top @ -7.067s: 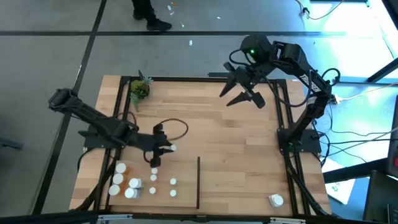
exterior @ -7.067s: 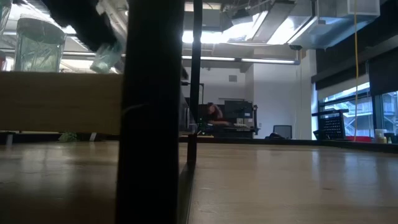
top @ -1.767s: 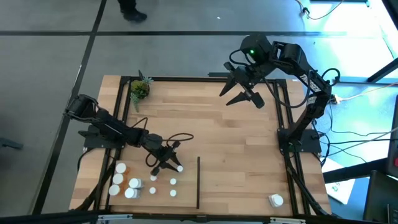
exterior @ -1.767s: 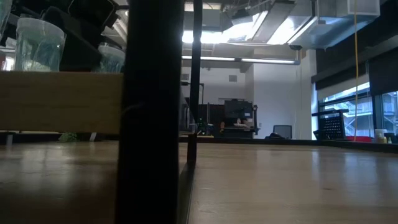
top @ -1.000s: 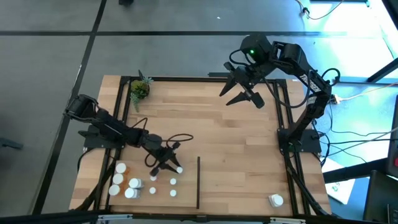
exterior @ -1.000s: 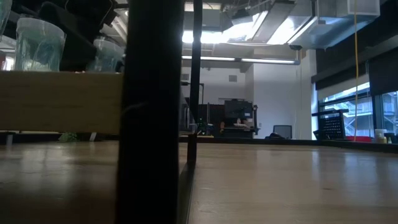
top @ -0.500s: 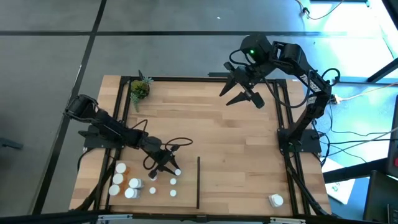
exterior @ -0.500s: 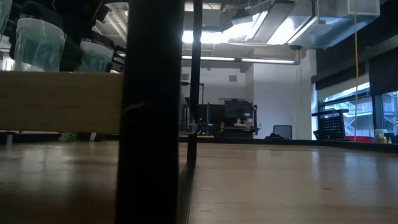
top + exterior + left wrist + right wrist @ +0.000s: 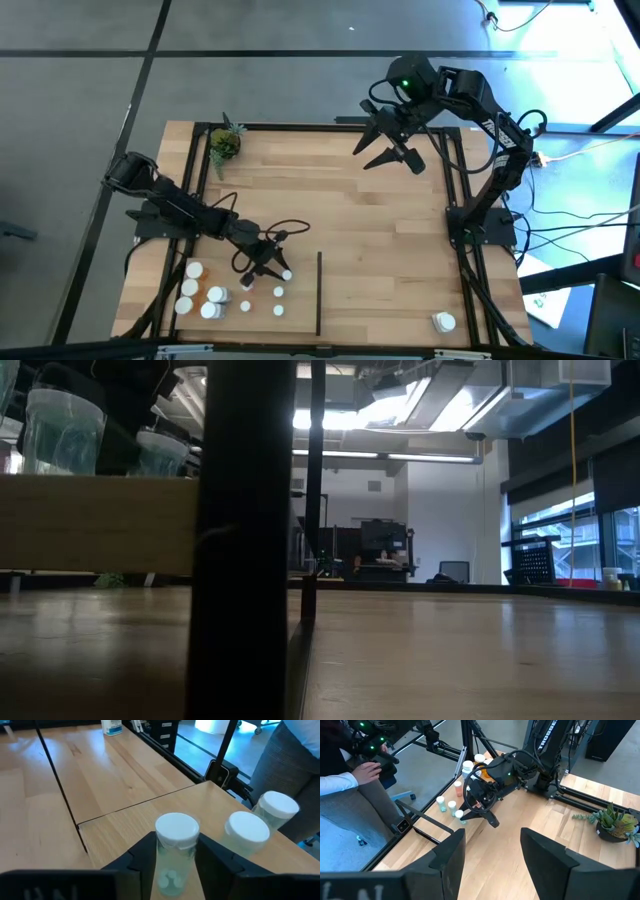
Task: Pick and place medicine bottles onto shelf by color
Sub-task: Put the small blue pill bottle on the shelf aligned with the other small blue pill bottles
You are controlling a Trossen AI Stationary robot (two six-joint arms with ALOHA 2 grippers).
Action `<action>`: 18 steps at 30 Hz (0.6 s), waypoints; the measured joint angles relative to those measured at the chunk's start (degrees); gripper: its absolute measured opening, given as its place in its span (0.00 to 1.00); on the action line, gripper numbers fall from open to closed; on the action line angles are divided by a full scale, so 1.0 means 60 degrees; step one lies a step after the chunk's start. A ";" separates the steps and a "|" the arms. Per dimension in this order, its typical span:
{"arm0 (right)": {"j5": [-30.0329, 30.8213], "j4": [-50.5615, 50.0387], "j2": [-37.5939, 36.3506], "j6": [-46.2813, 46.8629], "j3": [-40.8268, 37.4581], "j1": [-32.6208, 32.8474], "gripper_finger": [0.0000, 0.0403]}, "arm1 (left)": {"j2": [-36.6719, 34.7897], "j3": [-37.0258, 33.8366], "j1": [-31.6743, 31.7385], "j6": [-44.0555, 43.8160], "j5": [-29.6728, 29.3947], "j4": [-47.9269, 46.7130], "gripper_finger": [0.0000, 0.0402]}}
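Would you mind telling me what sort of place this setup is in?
Probably a robotics lab in an office: two arms on a railed wooden table, desks with monitors behind, large windows.

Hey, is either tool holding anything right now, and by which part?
The left tool has a white-capped bottle between its fingers, by the body below the cap. The right tool holds nothing.

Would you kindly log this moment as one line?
left gripper: jaws around white-capped bottle, on shelf | right gripper: open, raised, idle
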 joint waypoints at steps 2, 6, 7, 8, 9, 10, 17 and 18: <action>0.0000 0.0000 0.0000 0.0000 0.0000 -0.0002 0.48 | 0.0000 0.0000 0.0000 0.0002 -0.0003 0.0010 0.30; 0.0000 0.0000 0.0000 0.0000 0.0000 -0.0002 0.48 | 0.0000 0.0000 0.0000 0.0020 -0.0137 0.0066 0.32; 0.0000 0.0000 0.0000 0.0000 0.0000 0.0001 0.48 | 0.0000 0.0000 0.0000 0.0029 -0.0190 0.0081 0.33; 0.0000 0.0000 0.0000 0.0000 0.0000 -0.0001 0.48 | 0.0000 0.0000 0.0000 0.0029 -0.0232 0.0084 0.33; 0.0000 0.0000 0.0000 0.0000 0.0000 0.0000 0.48 | 0.0000 0.0000 0.0004 0.0029 -0.0248 0.0087 0.34; 0.0000 0.0000 0.0000 0.0000 0.0000 0.0002 0.48 | 0.0000 0.0000 0.0004 0.0021 -0.0255 0.0087 0.35; 0.0000 0.0000 0.0000 0.0000 0.0000 0.0002 0.48 | 0.0007 0.0000 0.0000 -0.0109 -0.0288 0.0080 0.39; 0.0000 0.0000 0.0000 0.0000 0.0000 0.0002 0.48 | 0.0007 0.0000 0.0004 -0.0109 -0.0288 0.0087 0.39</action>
